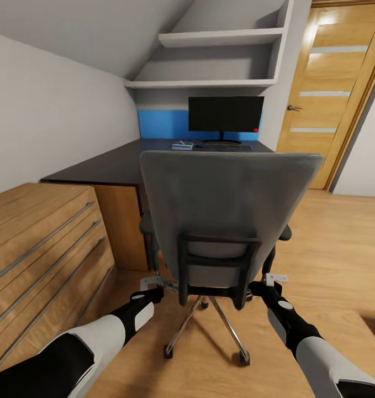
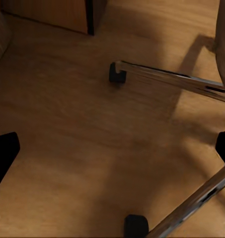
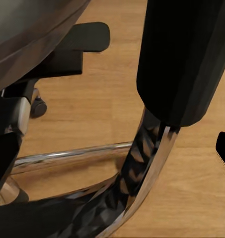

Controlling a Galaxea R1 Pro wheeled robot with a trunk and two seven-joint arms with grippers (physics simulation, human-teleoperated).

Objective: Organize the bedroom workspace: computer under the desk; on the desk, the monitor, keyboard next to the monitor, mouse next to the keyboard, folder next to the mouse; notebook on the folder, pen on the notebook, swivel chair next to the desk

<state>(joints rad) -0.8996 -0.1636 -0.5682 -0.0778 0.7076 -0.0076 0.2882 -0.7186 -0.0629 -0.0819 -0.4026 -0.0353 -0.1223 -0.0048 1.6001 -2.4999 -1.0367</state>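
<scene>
Head view puts the swivel chair (image 1: 226, 204) right before us, its grey back turned our way and its chrome star base (image 1: 206, 323) on the wooden floor (image 1: 342, 249). Beyond it lies the worktop — the glossy black desk (image 1: 107, 163) with its blue back panel — and on it the monitor (image 1: 226, 114) stands upright, with the keyboard (image 1: 223, 147) just in front of its stand and a small blue-and-white item (image 1: 182, 145) beside that, too small for us to name. Our left gripper (image 1: 153, 284) sits low at the chair's left side and our right gripper (image 1: 274, 280) at its right, both near the seat frame. In the left wrist view the dark fingertips (image 2: 3, 153) stand wide apart over bare floor and chrome legs, holding nothing. In the right wrist view the jaws look spread as well — the chair's curved chrome support (image 3: 142, 173) runs between them, though we cannot tell whether they touch it. A light wooden drawer chest (image 1: 38, 249) stands to our left, white shelves (image 1: 220, 38) above, a wooden door (image 1: 333, 94) at right.
</scene>
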